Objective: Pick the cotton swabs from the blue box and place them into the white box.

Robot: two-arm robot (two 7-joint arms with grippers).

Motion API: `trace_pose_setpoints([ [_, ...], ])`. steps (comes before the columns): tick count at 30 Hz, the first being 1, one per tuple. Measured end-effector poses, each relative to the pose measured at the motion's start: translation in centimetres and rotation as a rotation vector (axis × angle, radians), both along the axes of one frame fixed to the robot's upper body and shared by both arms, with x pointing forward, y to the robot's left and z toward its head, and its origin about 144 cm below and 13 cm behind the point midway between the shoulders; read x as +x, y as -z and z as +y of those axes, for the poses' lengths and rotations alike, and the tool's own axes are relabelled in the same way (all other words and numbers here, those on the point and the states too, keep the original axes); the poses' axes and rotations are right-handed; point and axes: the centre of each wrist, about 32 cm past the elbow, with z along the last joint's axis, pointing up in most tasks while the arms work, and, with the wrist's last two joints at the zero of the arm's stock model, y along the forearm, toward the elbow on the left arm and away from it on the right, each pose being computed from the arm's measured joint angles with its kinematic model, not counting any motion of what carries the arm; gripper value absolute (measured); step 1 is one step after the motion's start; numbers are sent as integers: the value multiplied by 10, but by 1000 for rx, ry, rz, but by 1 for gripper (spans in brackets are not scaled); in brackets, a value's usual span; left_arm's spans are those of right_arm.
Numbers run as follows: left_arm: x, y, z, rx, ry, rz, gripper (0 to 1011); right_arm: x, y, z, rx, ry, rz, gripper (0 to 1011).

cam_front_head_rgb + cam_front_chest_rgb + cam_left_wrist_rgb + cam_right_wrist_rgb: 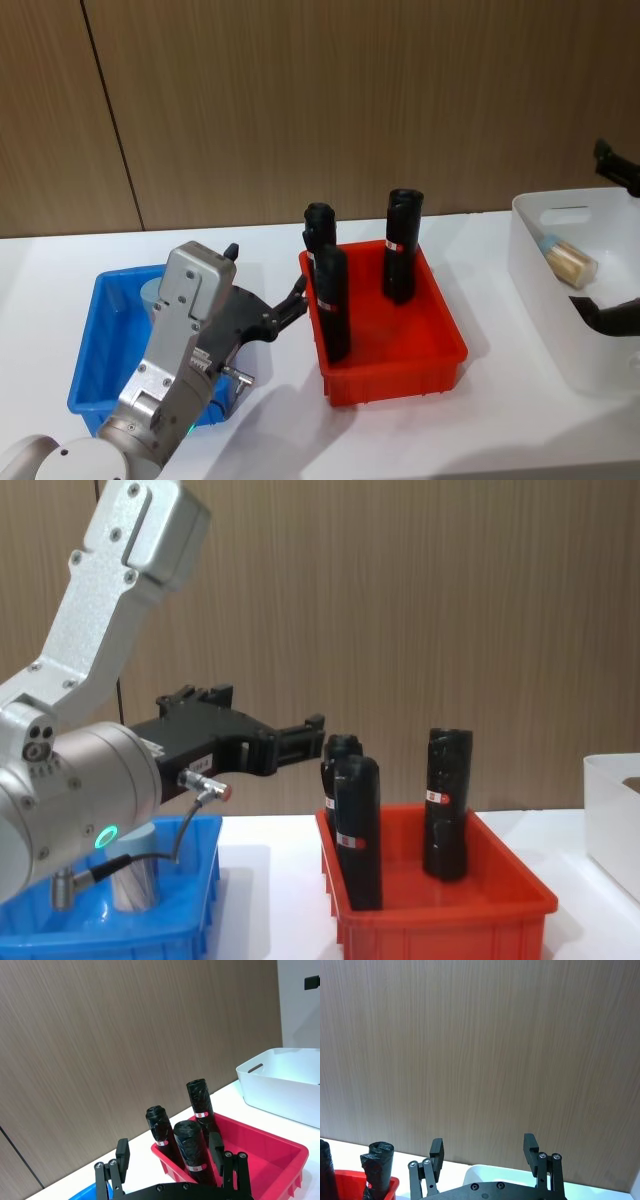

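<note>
The blue box (95, 345) sits at the left with one cotton swab jar (153, 293) standing in it, mostly hidden behind my left arm; the jar (131, 877) is also in the chest view. My left gripper (280, 290) hovers open above the blue box's right side, empty, its fingers pointing at the red bin. In the left wrist view its fingers (122, 1153) are spread apart. The white box (540, 270) at the right holds another cotton swab jar (570, 262) lying on its side. My right gripper (610, 240) is open and empty above the white box.
A red bin (440, 345) stands between the two boxes and holds three tall black cylinders (332, 300) with red-white labels. A wooden wall runs behind the white table. The table's front strip before the red bin is bare.
</note>
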Motion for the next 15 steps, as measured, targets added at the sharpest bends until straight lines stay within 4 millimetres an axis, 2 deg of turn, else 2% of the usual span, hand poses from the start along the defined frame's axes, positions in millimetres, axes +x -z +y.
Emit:
trace_pose_setpoints([
  [15,0,0,0,0,0,0,1004,0,0,0,0,0,0,1002],
])
